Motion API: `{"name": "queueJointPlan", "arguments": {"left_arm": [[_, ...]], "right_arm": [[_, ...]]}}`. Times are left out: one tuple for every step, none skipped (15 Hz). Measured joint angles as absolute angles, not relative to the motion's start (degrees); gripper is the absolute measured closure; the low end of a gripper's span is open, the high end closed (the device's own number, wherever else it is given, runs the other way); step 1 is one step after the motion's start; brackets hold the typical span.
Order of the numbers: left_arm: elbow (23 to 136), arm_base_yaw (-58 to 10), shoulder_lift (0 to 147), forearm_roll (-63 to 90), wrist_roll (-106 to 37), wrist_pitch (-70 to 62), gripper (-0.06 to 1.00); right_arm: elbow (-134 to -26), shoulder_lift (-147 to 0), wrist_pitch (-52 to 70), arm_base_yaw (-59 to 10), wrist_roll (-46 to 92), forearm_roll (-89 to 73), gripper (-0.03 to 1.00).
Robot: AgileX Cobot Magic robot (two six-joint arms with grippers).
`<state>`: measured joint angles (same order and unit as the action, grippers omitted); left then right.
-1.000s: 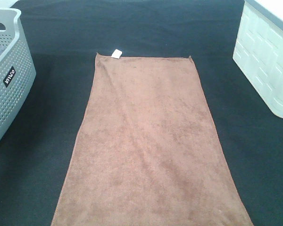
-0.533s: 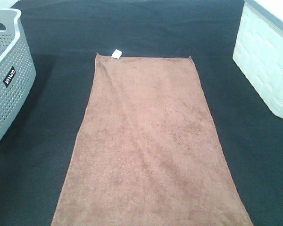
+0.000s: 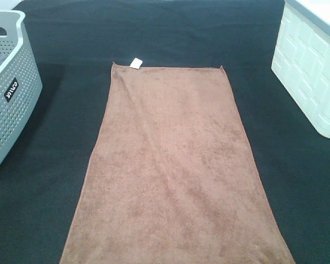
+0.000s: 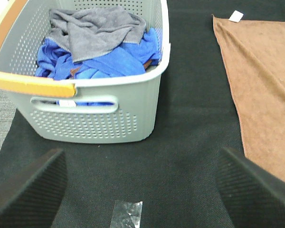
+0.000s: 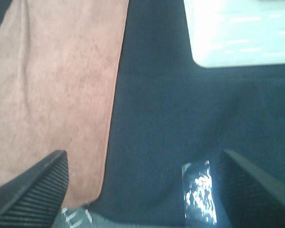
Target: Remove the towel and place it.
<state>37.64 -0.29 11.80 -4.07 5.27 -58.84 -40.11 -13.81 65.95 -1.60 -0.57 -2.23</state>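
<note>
Brown towel [image 3: 173, 170] lies flat on the black worktop [image 3: 154, 33], between grey laundry basket [image 3: 11, 93] and white bin [image 3: 311, 71]. Left gripper [image 4: 142, 183] and right gripper [image 5: 142, 183] fingers spread wide, gripping nothing.

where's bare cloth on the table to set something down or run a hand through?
Bare black table cloth runs between the grey perforated plastic basket and the flat brown terry towel. A second strip lies between the towel and the white panelled bin. The far band beyond the towel's white tag is also free. The basket is crowded with cloths.

Only the black, wedge-shaped, finely ribbed fingers [image 4: 31, 190] of the left gripper [image 4: 142, 190] and right gripper [image 5: 142, 190] are seen.
</note>
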Motion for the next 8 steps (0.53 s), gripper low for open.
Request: {"name": "queueJointPlan", "arguments": {"left_arm": [[36.21, -0.29, 9.17, -4.13, 5.27, -58.9, 0.14], [34.95, -0.29, 6.7, -4.35, 5.1, -58.9, 0.14], [33.29, -0.29, 4.13, -4.76, 4.81, -58.9, 0.14], [31.51, -0.29, 1.72, -5.16, 4.76, -58.84, 0.14], [31.51, -0.29, 1.72, -5.16, 4.76, -58.84, 0.14], [29.74, -0.29, 0.06, -5.21, 4.64, -58.96, 0.14], [28.71, -0.29, -0.23, -4.98, 4.3, -59.82, 0.14], [28.71, -0.29, -0.23, -4.98, 4.3, -59.82, 0.14]], "right_arm": [[-38.73, -11.34, 65.15, -1.6, -0.46, -2.23, 0.19], [-37.3, -9.17, 64.74, -1.6, -0.34, -2.23, 0.19], [-35.81, -6.88, 64.74, -1.6, 0.0, -2.23, 0.19], [-34.61, -4.47, 64.63, -1.6, 0.92, -2.52, 0.19], [-34.61, -4.47, 64.63, -1.6, 0.92, -2.52, 0.19], [-32.77, -1.43, 64.57, -1.6, 1.95, -3.27, 0.19], [-30.94, 0.29, 64.97, -1.6, 3.09, -4.24, 0.19], [-30.94, 0.29, 64.97, -1.6, 3.09, -4.24, 0.19]]}}
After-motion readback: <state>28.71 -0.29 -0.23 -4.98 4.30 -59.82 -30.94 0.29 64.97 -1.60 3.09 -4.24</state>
